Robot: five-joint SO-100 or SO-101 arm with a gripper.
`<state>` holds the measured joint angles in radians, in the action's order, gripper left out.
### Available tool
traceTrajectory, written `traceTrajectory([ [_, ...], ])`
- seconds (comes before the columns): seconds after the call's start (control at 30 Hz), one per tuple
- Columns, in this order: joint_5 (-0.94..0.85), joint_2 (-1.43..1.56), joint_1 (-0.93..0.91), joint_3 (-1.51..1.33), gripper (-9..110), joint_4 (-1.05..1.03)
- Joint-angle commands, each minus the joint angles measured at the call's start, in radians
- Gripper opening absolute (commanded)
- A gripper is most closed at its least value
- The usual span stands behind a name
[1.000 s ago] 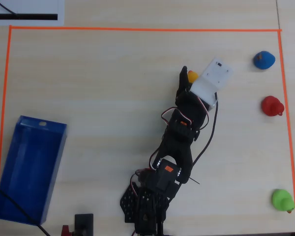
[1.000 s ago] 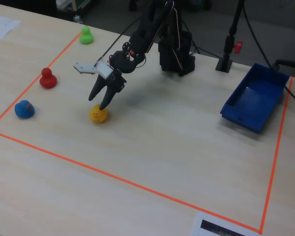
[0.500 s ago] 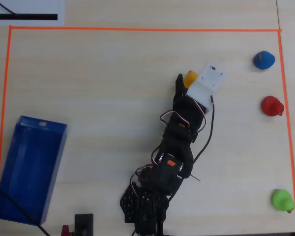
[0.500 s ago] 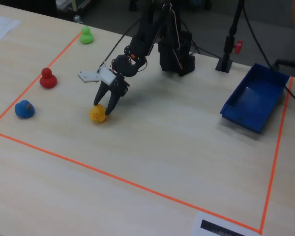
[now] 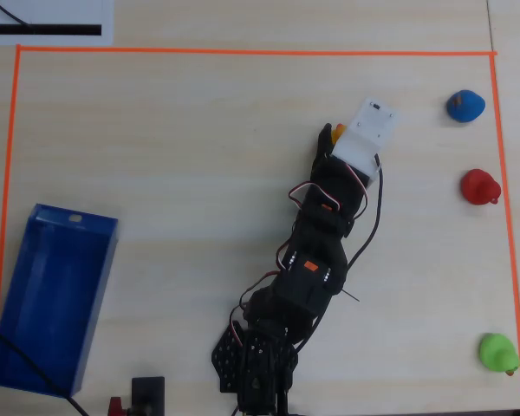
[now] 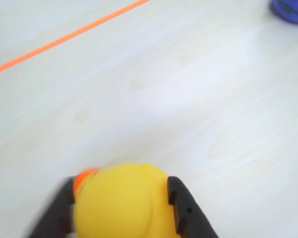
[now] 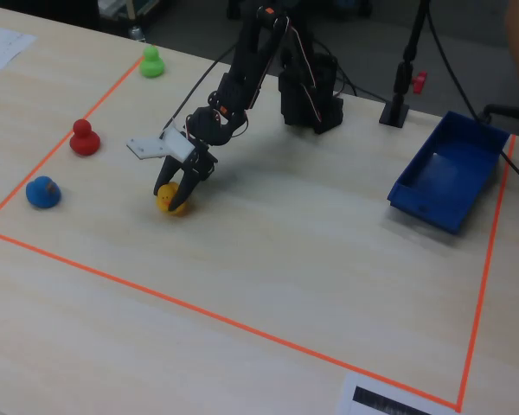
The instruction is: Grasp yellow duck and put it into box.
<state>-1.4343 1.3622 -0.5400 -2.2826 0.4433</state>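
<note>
Wrist view gives me the clearest read: my tool (image 6: 121, 208) has a dark finger (image 6: 186, 210) on each side of the yellow duck (image 6: 116, 206), pressed against its body, so I take it as closed on the duck. The duck's orange beak (image 6: 84, 177) pokes out toward the upper left of that view. I cannot tell from this angle whether the duck rests on the desk (image 6: 188, 99) or hangs just above it.

From the fixed view, the tool (image 7: 175, 197) points down with the duck (image 7: 170, 201) low between its fingers, at or very near the desk surface (image 7: 285, 259). Taking the duck as my landmark in this view: the blue duck (image 7: 42, 192) lies to its left, the red duck (image 7: 84, 138) sits up and to the left, and the green duck (image 7: 151, 63) is farther off near the top. The blue box (image 7: 450, 180) stands well apart on the far right, beside the orange tape line (image 7: 490, 259).

From the overhead view, the arm (image 5: 312, 260) reaches up across the desk, and only a sliver of the duck (image 5: 339, 134) shows beside the white wrist camera housing (image 5: 364, 133). The box (image 5: 52, 299) is far off at the lower left of the duck.
</note>
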Motion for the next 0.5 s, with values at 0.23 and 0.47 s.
traceTrajectory([
  [0.23,0.066,0.071,0.002,0.104,0,-0.101],
  [0.47,0.127,0.568,0.08,-0.19,0,-0.314],
])
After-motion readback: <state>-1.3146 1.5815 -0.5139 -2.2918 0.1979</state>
